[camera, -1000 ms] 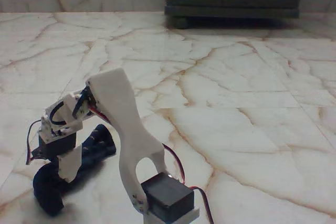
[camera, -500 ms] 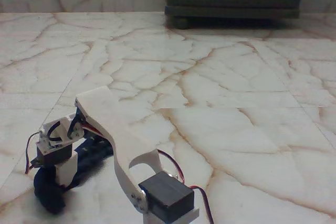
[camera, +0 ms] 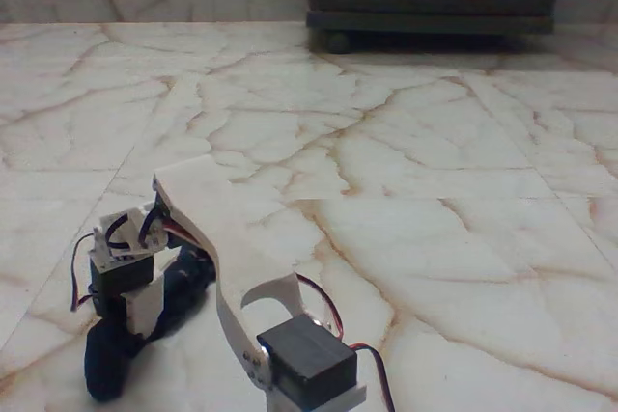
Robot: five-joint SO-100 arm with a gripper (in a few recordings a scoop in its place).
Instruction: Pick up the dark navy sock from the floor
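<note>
No text, label, brand, number or sign can be read anywhere in the fixed view.

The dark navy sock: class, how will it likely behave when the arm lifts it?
The dark navy sock lies bent and rumpled on the floor, so it is probably floppy and would droop. It looks soft and light. The glossy tiles suggest it would slide if pushed.
</note>
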